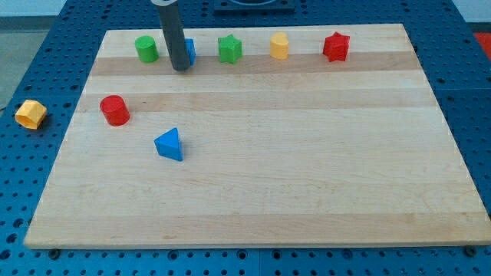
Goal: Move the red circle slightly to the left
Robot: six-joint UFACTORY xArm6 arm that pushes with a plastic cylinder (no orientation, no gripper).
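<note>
The red circle block (114, 110) lies on the wooden board (307, 169) at the view's left, below the top row of blocks. My tip (180, 68) stands near the view's top left, up and to the right of the red circle and well apart from it. The rod hides most of a blue block (189, 50) right behind it. A green circle block (146, 48) sits just left of my tip.
A blue triangle block (169, 144) lies below and right of the red circle. Along the top edge sit a green star (229, 49), a yellow block (279, 46) and a red star (336, 47). A yellow block (31, 113) lies off the board at the left.
</note>
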